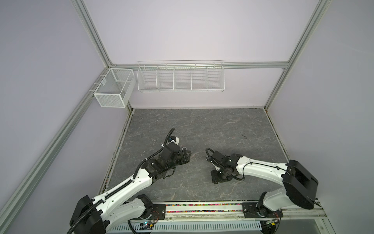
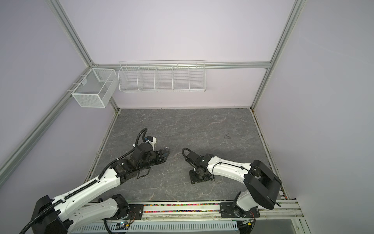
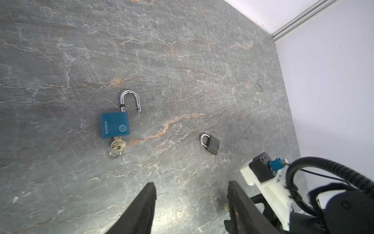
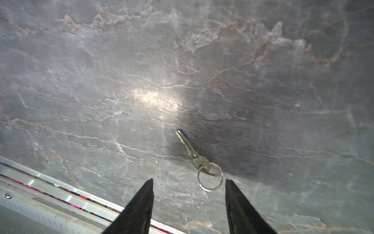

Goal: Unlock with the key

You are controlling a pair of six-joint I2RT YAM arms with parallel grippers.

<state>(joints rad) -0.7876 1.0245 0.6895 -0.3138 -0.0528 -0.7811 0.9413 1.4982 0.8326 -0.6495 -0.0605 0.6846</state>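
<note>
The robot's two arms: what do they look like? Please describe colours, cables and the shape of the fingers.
Both the left arm and the right arm have white shells and black joints. A black ribbed hose runs along the left arm. The left gripper and the right gripper have black fingers that taper to points.

Both top views look down from high above the front rail (image 1: 202, 208), face the back wall (image 1: 192, 30) and share nearly the whole table (image 2: 192, 125). Each wrist camera rides just behind its claw, close over that table. The left claw (image 3: 190, 186) has the blue padlock (image 3: 114, 125) ahead of its tips, and the right claw (image 4: 189, 182) has the key (image 4: 192, 154) just beyond its tips.
</note>
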